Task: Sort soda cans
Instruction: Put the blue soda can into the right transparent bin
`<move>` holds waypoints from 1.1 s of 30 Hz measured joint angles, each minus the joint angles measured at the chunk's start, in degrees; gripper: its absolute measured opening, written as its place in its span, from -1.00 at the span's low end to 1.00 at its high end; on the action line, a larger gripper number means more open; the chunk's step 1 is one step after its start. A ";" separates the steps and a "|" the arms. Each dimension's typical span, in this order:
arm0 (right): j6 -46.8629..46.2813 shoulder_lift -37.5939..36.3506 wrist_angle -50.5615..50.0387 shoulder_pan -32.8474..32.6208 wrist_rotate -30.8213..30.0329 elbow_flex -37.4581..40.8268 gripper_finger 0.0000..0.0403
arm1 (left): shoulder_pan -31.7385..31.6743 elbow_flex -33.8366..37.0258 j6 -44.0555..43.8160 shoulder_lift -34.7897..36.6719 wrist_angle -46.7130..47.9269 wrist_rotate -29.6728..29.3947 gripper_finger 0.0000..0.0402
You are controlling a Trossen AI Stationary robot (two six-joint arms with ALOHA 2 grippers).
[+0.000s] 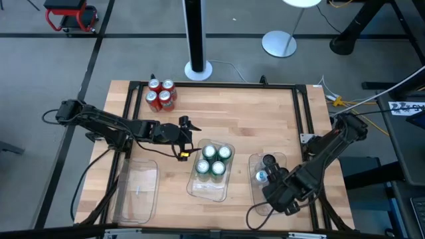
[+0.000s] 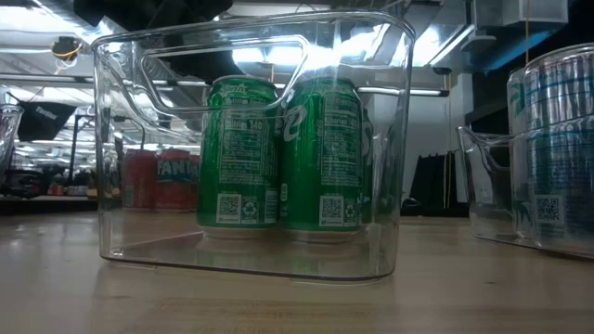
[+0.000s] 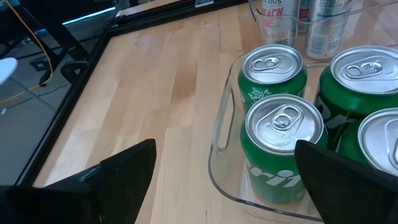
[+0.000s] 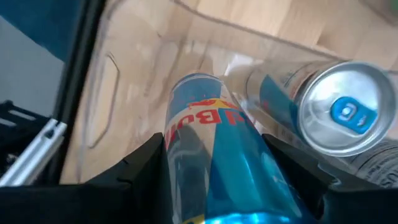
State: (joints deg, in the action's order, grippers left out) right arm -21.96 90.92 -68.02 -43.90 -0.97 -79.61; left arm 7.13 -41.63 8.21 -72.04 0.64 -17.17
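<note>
Right claw [image 4: 211, 180] pinches a blue-silver can [image 4: 208, 143] over the right tray [image 1: 255, 162], the can's long axis running straight out ahead of the fingers; its label seems to read "Bull". A second silver can [image 4: 342, 115] stands just beside.

Left claw [image 3: 224, 171] spread, empty, beside four green cans [image 1: 214, 160] in the middle tray [image 1: 206, 189]. Red cans [image 1: 161, 94] well behind it, nearest this arm.

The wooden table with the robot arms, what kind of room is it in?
Probably a robot lab or workshop. The light wooden table has a black metal frame, two dark robot arms work over clear plastic trays, and the floor around is bare grey with cables.
</note>
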 joint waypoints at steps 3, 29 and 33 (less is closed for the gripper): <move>0.16 1.41 -0.74 0.01 0.08 0.02 0.15 | 0.01 0.00 0.02 -0.01 -0.01 0.01 0.85; 5.92 10.28 3.53 0.02 -5.17 1.83 0.35 | -0.01 0.00 -0.15 -0.01 0.38 0.02 0.85; 5.92 10.28 4.19 0.02 -5.37 2.14 0.37 | 0.01 0.01 0.24 -0.01 0.32 0.02 0.85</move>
State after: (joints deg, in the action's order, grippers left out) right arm -16.03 101.21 -63.83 -43.88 -6.33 -77.47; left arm 7.14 -41.61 8.45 -72.05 0.95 -17.15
